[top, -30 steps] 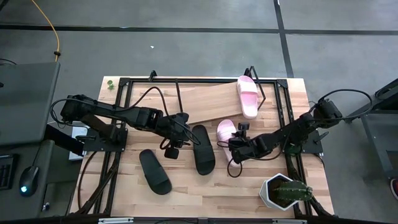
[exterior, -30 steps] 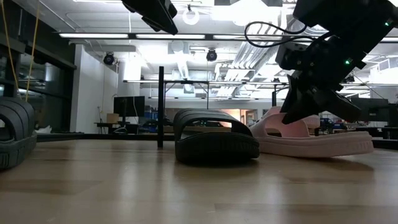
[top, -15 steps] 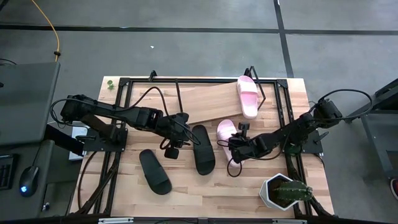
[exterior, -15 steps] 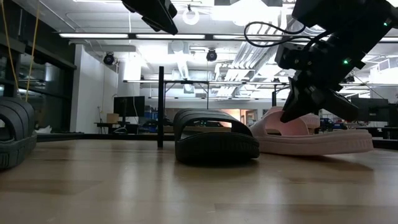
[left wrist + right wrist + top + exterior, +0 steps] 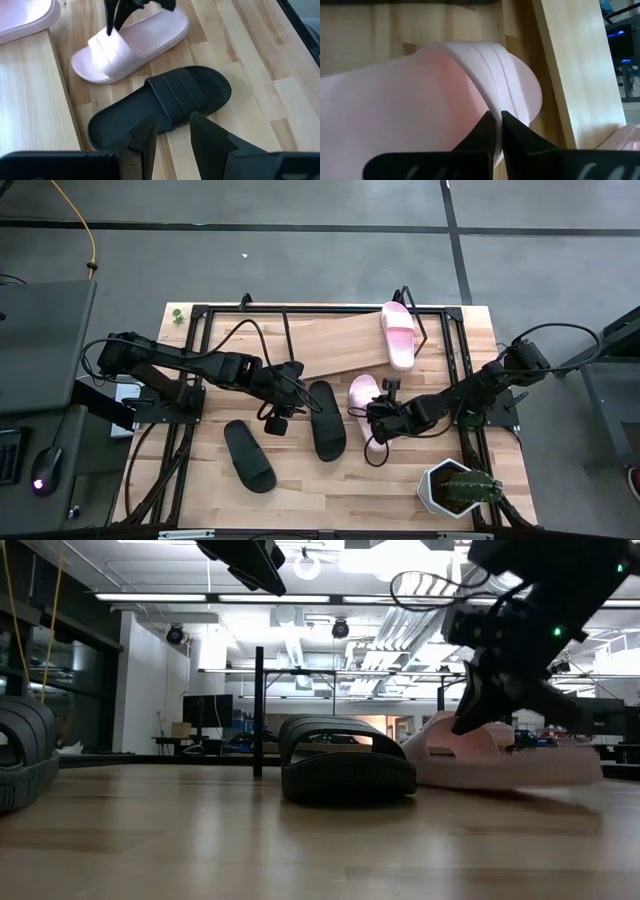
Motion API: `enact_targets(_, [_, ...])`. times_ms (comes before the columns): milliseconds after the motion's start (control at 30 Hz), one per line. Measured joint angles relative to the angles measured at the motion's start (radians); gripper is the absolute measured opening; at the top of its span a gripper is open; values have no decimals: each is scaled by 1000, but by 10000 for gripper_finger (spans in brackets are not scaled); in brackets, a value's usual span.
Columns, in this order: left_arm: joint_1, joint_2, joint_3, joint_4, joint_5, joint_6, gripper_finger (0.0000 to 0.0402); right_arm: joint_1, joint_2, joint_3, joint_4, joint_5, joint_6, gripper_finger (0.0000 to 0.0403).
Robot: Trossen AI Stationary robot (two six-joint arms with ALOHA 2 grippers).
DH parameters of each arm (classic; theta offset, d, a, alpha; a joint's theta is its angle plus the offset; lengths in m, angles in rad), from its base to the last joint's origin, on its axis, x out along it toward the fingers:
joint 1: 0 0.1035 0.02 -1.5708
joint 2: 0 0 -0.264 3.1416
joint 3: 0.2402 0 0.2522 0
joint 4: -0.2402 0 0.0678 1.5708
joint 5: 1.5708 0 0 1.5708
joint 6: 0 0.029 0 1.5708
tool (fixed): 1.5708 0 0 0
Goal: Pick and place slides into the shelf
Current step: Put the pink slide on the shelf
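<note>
My right gripper [image 5: 372,417] is shut on one light pink slide [image 5: 363,390] near the table's middle, right of a black slide [image 5: 326,420]. My left gripper [image 5: 172,137] hangs open above that black slide [image 5: 160,102] and touches nothing; the low view shows it high up [image 5: 245,560]. A second black slide [image 5: 248,456] lies sole-down toward the near left. The other pink slide [image 5: 398,334] rests on the right end of the shelf [image 5: 335,340], a light wooden board in a black wire frame at the far side. My right gripper pinches the pink slide's wide strap [image 5: 492,95] at its edge between both fingers [image 5: 482,127]. In the low view it comes slanting down from above [image 5: 478,715]. The slide lies flat on the table.
A white pot with a green plant [image 5: 455,490] stands at the near right corner. The black table frame [image 5: 195,360] and cables run along the left and right sides. Bare wood lies along the near edge [image 5: 340,490].
My right gripper has closed on the pink slide. The slide is still in the same place.
</note>
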Motion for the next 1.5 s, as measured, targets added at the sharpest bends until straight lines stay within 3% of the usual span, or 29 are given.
enact_targets(367, [0, 0, 0, 0, -7, 2, 101, 62, 0, 158, -214, 64, 56, 0])
enact_targets(833, [0, 0, 0, -1, -7, 1, 101, 11, 0, 169, -379, 173, 89, 0])
enact_targets(1233, [0, 0, 0, -1, -7, 1, 101, -125, -45, 169, -355, 181, -19, 0])
enact_targets(1500, [0, 0, 0, -1, -7, 1, 101, -195, -200, 167, -162, 146, -279, 0])
